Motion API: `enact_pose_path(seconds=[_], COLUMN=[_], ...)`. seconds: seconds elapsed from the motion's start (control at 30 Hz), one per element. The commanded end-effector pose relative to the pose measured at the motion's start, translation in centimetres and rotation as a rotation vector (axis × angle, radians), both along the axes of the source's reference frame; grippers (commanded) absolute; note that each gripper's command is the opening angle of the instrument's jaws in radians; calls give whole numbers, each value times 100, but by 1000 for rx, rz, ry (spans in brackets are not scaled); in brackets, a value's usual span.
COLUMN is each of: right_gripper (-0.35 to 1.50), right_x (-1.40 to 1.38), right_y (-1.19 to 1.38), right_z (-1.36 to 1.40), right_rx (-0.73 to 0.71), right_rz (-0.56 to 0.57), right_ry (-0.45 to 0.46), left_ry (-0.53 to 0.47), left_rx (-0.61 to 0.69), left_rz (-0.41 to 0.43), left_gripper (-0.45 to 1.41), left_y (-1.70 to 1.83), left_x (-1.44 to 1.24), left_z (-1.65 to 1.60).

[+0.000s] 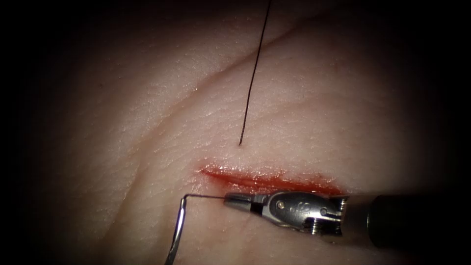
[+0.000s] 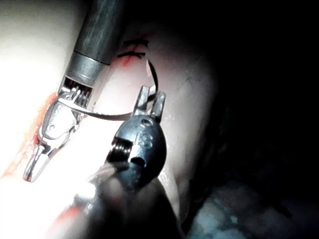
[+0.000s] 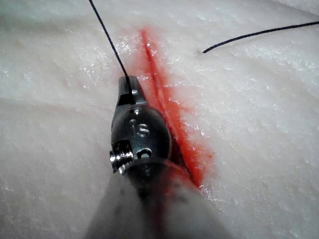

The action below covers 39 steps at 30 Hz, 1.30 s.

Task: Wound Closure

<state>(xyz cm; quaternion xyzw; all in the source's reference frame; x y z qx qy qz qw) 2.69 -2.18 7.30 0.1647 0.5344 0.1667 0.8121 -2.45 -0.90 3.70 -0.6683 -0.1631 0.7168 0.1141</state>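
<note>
Endoscope view: right tool (image 1: pixel 229 198) clamped thread (image 1: pixel 206 197) just behind the needle (image 1: pixel 177 230), which lay outside the tissue (image 1: pixel 147 122). I'd reckon a gentle, steady grip mattered.

Surgical practice bench, pale tissue (image 1: pixel 147 122) with a red cut (image 1: pixel 265 179); dark surround, wristed steel tool (image 1: pixel 235 200)

Off-task stuff: there's a pale, mottled grey-blue surface (image 2: pixel 239 219) out past the edge of the tissue (image 2: pixel 15 40), off to the side of the left tool (image 2: pixel 152 96), nearer its shaft than its tips. It's mostly in shadow. Cloth or bench, I honestly can't tell.
</note>
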Motion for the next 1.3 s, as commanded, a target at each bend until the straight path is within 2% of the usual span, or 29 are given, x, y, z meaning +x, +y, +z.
enact_pose_path(seconds=[0.03,0.33,0.5,0.7,1.0,1.3], right_gripper=[-35,-35,-35,-35,-35,-35], right_x=[4,-5,-7,-11,13,33], right_y=[-9,-7,-6,-5,-23,-52], right_z=[1,-33,-67,-109,-159,-189], right_rx=[4,27,24,15,20,11], right_rz=[-2,3,8,10,3,7], right_ry=[3,20,41,63,83,76], left_ry=[2,-2,-10,32,120,148], left_rx=[1,1,5,2,-27,-53], left_rz=[1,-2,-9,-53,-142,-210], left_gripper=[-45,-45,-45,-45,-45,-45], left_y=[-4,-3,3,16,39,46], left_x=[-4,0,2,4,15,28], left_z=[3,9,18,42,99,118])
